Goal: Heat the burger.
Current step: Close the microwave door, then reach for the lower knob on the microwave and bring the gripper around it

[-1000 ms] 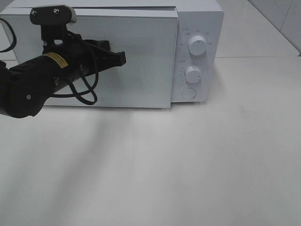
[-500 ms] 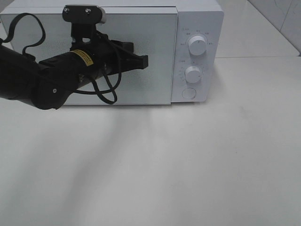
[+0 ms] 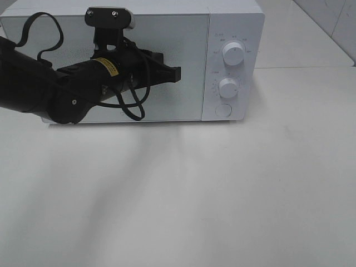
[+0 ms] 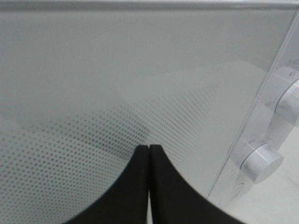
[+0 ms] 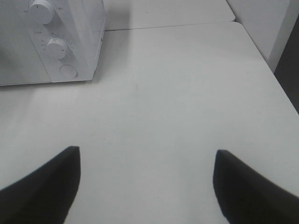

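Burger, place: it showed in no view. It lay neither between nor ahead of either pair of jaws on the worktop (image 3: 222,194). It was judged to sit inside the microwave (image 3: 233,22), behind the shut door (image 3: 189,103) just ahead of the left jaws. The door's dotted window revealed nothing of the inside.
Left jaws: together, tips meeting, holding nothing. They were pointed at the door's front, close against it, and contact could not be told. The upper knob (image 3: 233,54), lower knob (image 3: 228,87) and round button (image 3: 223,110) stood beyond the tips, towards the right arm's side.
Right jaws: spread wide, empty, over bare worktop. The microwave's control panel (image 5: 56,46) was well ahead of them, towards the left arm's side.
Burger, handling (judged): light and soft. It was a loose stack that would squash under a hard pinch and shear apart if tipped. The bun would likely give grip enough, while the fillings would slide.
Burger, where to hold (judged): across the bun's sides, low enough to trap the layers, with the jaws opened wide first and closed gently.
Burger, pointing and long axis: not visible, so it could not be told. Being round, it would have no long axis across, only the stacking axis, best kept upright.
Step in hand (judged): the door seemed shut, and the controls were not yet touched.
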